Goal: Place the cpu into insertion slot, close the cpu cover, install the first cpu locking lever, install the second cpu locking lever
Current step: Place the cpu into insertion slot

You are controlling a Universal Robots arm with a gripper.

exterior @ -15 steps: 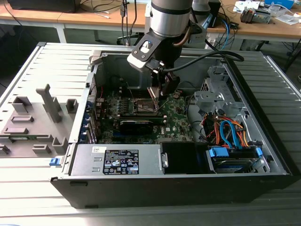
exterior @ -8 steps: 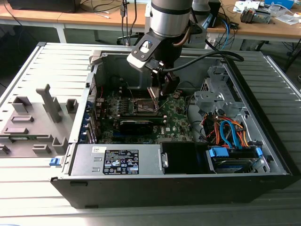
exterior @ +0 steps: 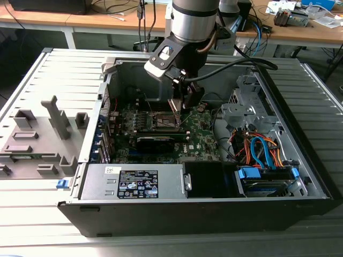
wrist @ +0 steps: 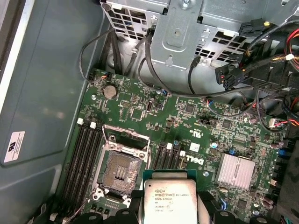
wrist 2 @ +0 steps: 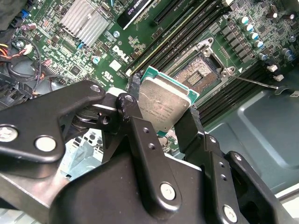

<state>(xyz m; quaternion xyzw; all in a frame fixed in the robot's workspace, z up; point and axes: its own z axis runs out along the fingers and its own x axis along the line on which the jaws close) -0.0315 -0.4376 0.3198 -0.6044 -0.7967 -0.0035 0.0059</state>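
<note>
Claw [wrist 2: 160, 122] clamped on the cpu [wrist: 169, 192] by its edges, held above the motherboard [wrist: 196, 135] beside the open insertion slot [wrist: 120, 167]; any offset or tilt going down could crush the slot's pins or pop the cpu loose.

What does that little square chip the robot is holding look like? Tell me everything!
The cpu is a small, flat, square chip. Its face is silvery-beige metal, a little scuffed, with tiny print on it, and a green edge runs around it. The black pincer grips it at two opposite sides and holds it in the air above the green motherboard. It is close beside the open insertion slot, not yet in it.
</note>
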